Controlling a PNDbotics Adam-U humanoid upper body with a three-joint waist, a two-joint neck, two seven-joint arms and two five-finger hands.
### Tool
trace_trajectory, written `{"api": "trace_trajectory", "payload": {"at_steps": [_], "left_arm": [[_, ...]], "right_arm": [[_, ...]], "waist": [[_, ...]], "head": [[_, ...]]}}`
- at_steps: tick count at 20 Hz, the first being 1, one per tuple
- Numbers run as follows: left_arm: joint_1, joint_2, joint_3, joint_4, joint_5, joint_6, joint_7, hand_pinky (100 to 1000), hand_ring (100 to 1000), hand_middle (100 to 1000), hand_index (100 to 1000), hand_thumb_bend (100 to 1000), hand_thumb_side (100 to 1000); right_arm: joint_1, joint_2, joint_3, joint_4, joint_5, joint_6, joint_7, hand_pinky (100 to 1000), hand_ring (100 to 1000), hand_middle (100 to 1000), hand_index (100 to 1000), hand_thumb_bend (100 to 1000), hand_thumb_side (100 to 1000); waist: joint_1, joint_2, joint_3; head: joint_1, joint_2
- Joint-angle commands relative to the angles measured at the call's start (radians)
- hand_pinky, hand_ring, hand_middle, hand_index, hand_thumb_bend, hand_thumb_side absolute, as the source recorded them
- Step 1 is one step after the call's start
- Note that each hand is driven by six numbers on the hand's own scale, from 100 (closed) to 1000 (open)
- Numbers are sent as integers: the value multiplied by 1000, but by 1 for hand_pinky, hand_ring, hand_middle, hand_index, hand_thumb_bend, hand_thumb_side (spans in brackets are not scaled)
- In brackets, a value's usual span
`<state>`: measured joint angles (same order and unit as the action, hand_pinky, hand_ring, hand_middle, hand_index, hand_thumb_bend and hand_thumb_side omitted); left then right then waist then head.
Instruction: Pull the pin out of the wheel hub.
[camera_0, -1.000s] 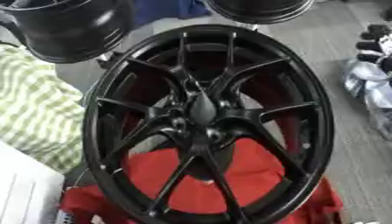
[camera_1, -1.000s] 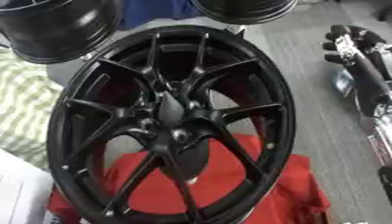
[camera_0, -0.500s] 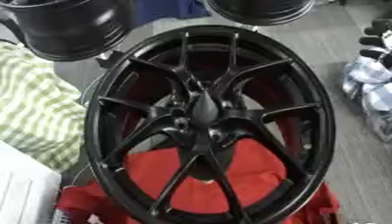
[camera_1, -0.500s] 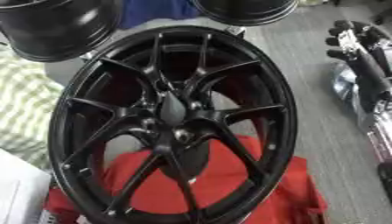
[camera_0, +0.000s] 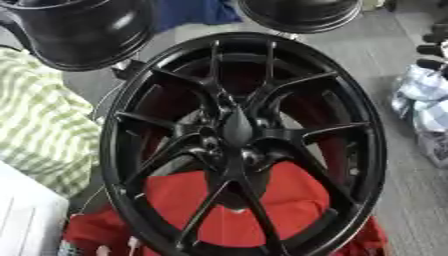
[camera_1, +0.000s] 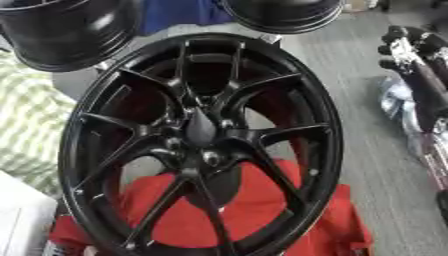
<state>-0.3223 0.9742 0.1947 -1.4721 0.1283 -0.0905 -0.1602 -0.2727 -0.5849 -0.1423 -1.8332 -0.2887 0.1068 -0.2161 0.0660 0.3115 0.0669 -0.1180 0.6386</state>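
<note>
I'm looking down at the wheel (camera_0: 241, 145), standing on a red cloth (camera_0: 219, 215). The pin (camera_1: 199, 127), a dark cone, is sitting in the hub (camera_1: 203, 150) at the middle, its long axis pointing up the face. My right hand (camera_1: 411, 60) is waiting far right, nearer than the unseen left; I can't tell how its fingers are lying. Open floor lies between.

red cloth (camera_0: 262, 210) | checked fabric (camera_0: 39, 130) | two black rims (camera_0: 79, 30), behind
</note>
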Motion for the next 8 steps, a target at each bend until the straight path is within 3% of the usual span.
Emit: {"api": "trace_trajectory", "payload": {"at_steps": [1, 4, 8], "left_arm": [[-2, 6, 26, -79, 64, 12, 145, 766, 639, 621, 731, 734, 450], [-1, -77, 24, -190, 136, 60, 300, 757, 626, 612, 725, 732, 457], [3, -231, 29, -313, 192, 136, 436, 753, 622, 609, 723, 730, 454]], "right_arm": [[-13, -29, -15, -22, 4, -2, -6, 776, 776, 729, 767, 210, 528], [-19, -31, -15, -24, 3, -2, -6, 775, 775, 728, 766, 212, 524], [-37, -33, -15, -26, 5, -3, -11, 774, 775, 728, 766, 213, 515]], "waist": [[-1, -24, 2], [-1, -25, 3], [-4, -27, 4]], "head": [[-5, -15], [-3, -15], [-1, -21]]}}
